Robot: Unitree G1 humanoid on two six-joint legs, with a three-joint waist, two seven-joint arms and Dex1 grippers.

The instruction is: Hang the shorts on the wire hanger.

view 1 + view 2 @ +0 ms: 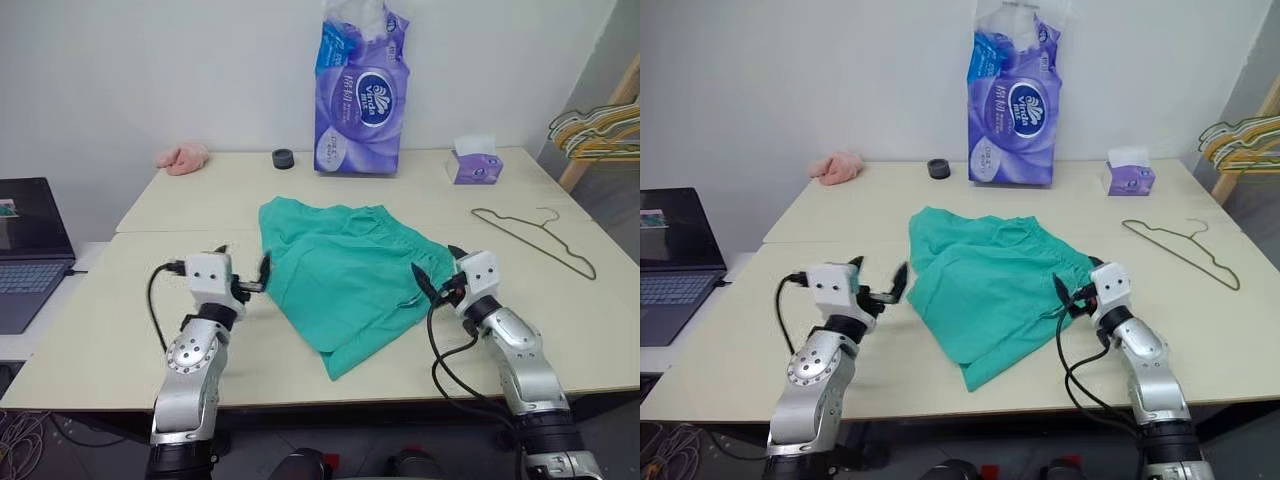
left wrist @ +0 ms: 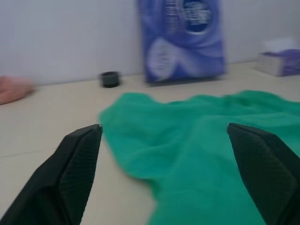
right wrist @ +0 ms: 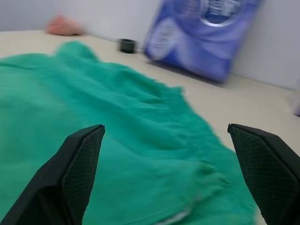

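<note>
From the head, the shorts (image 1: 345,275) lie flat mid-table (image 1: 150,340), the wire hanger (image 1: 535,240) well apart to their right; a tissue box (image 1: 474,162) shows tissue at its top. Left wrist: the left gripper (image 2: 164,154) gapes wide, empty. Right wrist: the right gripper (image 3: 166,159) likewise, the far tissue pack (image 3: 206,33) blurred.

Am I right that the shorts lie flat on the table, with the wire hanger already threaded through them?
Not quite. The shorts do lie flat on the table, but the wire hanger lies bare on the tabletop, apart from them, toward the robot's right. The left eye view shows it.
</note>
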